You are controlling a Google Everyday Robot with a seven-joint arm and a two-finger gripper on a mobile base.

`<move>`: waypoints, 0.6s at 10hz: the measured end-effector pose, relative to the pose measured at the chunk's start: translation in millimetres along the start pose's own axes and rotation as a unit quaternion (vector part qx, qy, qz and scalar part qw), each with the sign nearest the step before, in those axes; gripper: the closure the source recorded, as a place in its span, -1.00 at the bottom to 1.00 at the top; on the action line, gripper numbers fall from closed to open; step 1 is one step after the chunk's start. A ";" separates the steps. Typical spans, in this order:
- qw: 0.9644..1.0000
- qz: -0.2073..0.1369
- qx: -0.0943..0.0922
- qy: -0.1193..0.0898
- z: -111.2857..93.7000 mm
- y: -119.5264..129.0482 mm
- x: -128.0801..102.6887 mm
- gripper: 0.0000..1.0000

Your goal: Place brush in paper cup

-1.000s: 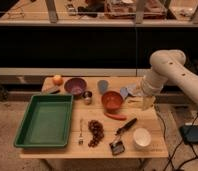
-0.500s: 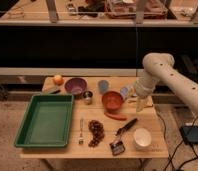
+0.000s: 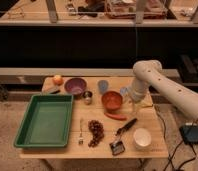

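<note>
Camera view, change first. Left and middle of table (image 3: 153,125): no change since a second ago, every item in same spot. Right: arm (image 3: 159,84) swung in leftward from the edge, elbow lower and nearer the table. Gripper (image 3: 133,102) brought over back-right of table, just right of red bowl (image 3: 112,100), up behind brush (image 3: 126,129). Jaws released, nothing gripped. Means approach phase only: brush untouched, pick-up and drop both left to do. Probably needs to come forward and down onto the handle.

Materials, left to right.
- Tray (image 3: 27,131): green, rectangular, hard plastic by look, raised rim, nothing inside.
- Fruit (image 3: 57,79): small, round, orange, back-left corner.
- Purple bowl (image 3: 75,86): smooth, round.
- Fork (image 3: 81,135): thin, silver, flat on the wood just right of tray.
- Metal cup (image 3: 87,96): small, shiny.
- Brown heap (image 3: 96,132): lumpy cluster of small dark pieces, kind unclear.
- Blue-grey cup (image 3: 103,86): matte, back row.
- Red bowl: round, orange-red, smooth.
- Red stick (image 3: 115,116): long, tapered, just in front of red bowl; carrot or pepper, cannot tell.
- Brush: flat on a diagonal, front right. Slim black handle pointing up-right, squarish dark head with pale bristles toward front edge. Hard and thin, likely to roll under a pinch.
- Paper cup (image 3: 141,138): short, wide, white, upright, mouth up, just right of brush and not touching it. Light, likely to tip if knocked.
- Table: pale wood, flat.
</note>
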State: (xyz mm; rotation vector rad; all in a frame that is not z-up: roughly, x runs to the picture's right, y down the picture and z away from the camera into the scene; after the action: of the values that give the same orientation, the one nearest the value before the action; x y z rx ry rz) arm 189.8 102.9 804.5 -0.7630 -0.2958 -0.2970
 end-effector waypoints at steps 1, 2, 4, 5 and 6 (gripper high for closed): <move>1.000 0.004 -0.004 0.011 7.9 0.9 0.7 -0.30; 1.000 0.008 -0.009 0.025 15.4 1.5 -0.1 -0.30; 0.999 0.013 -0.011 0.040 23.5 2.4 -0.1 -0.30; 0.999 0.014 -0.013 0.044 31.4 4.9 2.1 -0.30; 0.999 0.014 -0.013 0.046 36.0 5.7 2.7 -0.30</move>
State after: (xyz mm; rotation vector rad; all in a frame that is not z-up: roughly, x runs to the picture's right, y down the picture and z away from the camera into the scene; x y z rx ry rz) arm 188.8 131.9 826.6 -0.7767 -0.1951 -0.3087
